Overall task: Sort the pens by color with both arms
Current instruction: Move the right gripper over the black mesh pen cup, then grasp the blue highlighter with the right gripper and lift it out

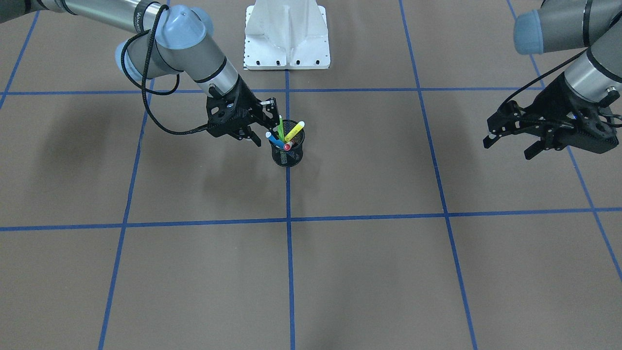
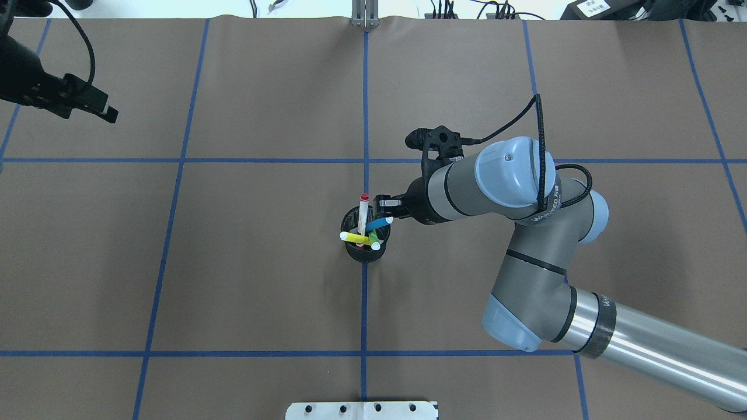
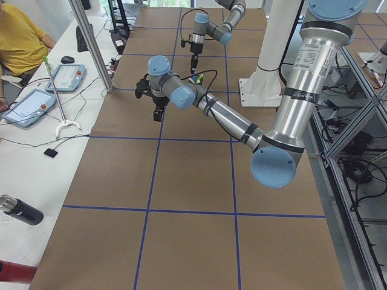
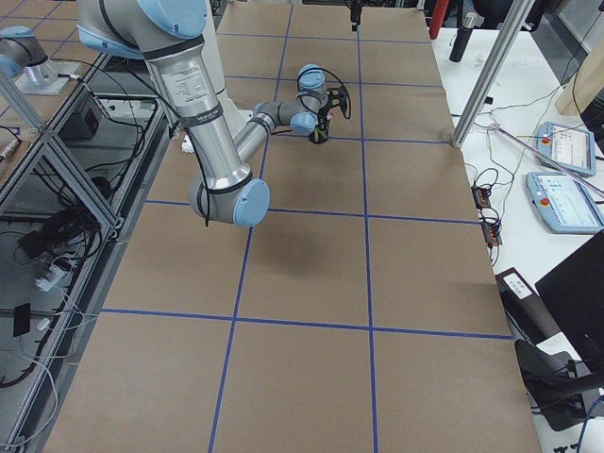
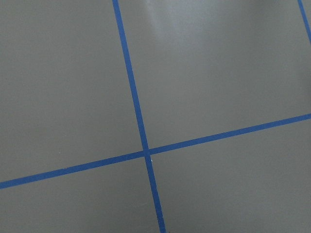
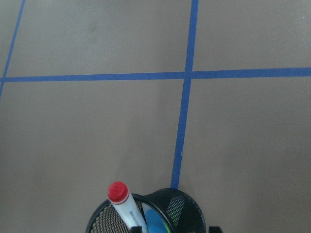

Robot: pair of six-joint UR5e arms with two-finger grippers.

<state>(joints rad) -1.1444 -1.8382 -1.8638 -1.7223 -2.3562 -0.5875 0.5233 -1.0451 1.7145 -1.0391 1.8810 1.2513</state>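
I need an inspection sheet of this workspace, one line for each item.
Surface: brown table cover, blue tape grid.
Job's things: blue pen, green pen, yellow pen, red-capped pen, all in the mesh cup.
Clutter: nothing seen.
Grippers: right gripper open at the cup, beside the blue pen; left gripper open, far from it.
Cables: black cable loops off the right wrist.
Surroundings: white pedestal; seated person and teach pendants at a side bench.
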